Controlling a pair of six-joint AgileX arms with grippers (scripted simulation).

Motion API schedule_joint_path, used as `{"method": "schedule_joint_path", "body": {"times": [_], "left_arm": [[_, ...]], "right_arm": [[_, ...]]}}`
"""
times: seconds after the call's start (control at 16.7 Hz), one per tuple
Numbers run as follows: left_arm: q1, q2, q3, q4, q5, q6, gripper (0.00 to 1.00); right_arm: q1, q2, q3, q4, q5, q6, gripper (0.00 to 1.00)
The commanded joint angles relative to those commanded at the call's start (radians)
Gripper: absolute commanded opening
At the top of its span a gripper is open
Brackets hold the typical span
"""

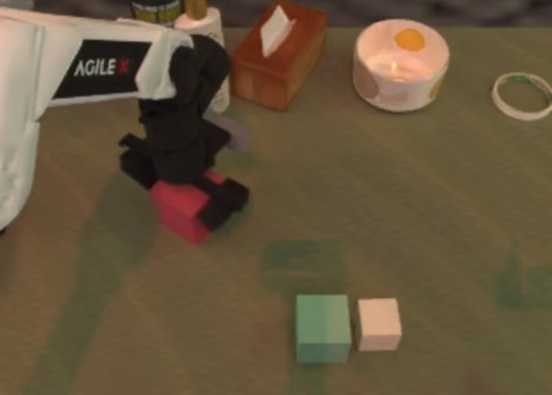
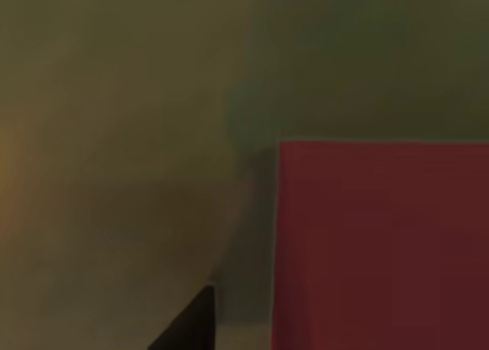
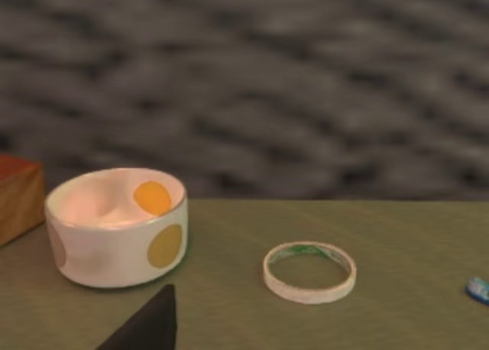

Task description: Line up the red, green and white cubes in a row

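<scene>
Reaching down over the tabletop (image 1: 414,197), the left hand (image 1: 194,192) sits on the red cube (image 1: 183,207) at left of centre, black fingers straddling it; how firmly they grip, I cannot tell. "AGILE X" reads on the white arm (image 1: 95,67). Green cube (image 1: 323,327) and white cube (image 1: 379,323) sit just beside each other near the front. The right hand is out of the top view.

- The red cube (image 2: 382,247) fills the lower right part of the left wrist view, its flat top edge and one straight side edge showing.
- One dark fingertip (image 2: 191,327) of the left gripper pokes in at the bottom edge, just beside the cube and apart from it.
- Olive-green table (image 2: 114,136) takes up the rest, with a darker shadow along the cube's side.
</scene>
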Motion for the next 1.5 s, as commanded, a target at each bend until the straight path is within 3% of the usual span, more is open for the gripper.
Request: {"method": "schedule_joint_path", "body": {"times": [0.48, 1.08, 1.5], "left_arm": [[0.000, 0.000, 0.000, 0.000, 0.000, 0.000, 0.02], [0.001, -0.009, 0.004, -0.007, 0.001, 0.001, 0.00], [0.019, -0.090, 0.127, -0.217, 0.000, -0.002, 0.00]], "right_arm": [[0.000, 0.000, 0.000, 0.000, 0.000, 0.000, 1.00], [0.000, 0.000, 0.000, 0.000, 0.000, 0.000, 1.00], [0.000, 0.000, 0.000, 0.000, 0.000, 0.000, 1.00]]}}
